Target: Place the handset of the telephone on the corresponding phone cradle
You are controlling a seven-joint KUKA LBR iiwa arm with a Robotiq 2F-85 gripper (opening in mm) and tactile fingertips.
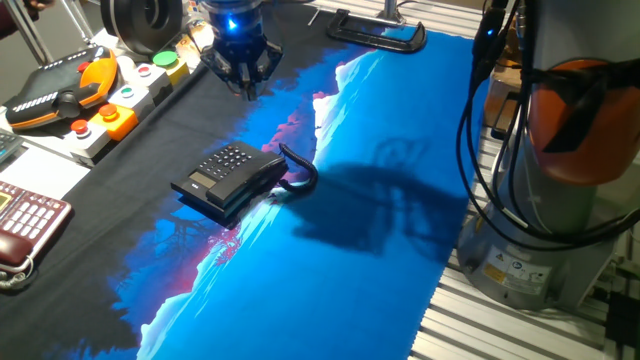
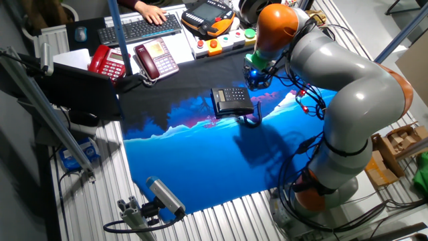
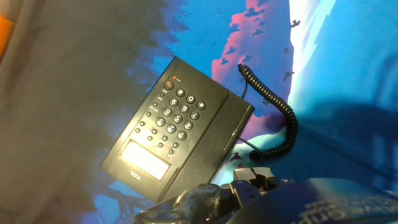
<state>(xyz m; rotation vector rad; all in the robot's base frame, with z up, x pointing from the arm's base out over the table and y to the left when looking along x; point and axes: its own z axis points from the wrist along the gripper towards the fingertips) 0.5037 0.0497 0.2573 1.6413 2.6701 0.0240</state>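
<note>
The black telephone lies on the cloth where its black part meets the blue part. The slim black handset lies flat in the phone cradle beside the keypad. Its coiled cord loops onto the blue cloth. My gripper hangs above and behind the phone, apart from it, shut and holding nothing. In the hand view only dark finger parts show at the bottom edge.
A dark red phone and a brighter red one sit off the cloth. An orange pendant and button box stand behind it. A keyboard, a person's hand, and the arm's base also border the cloth.
</note>
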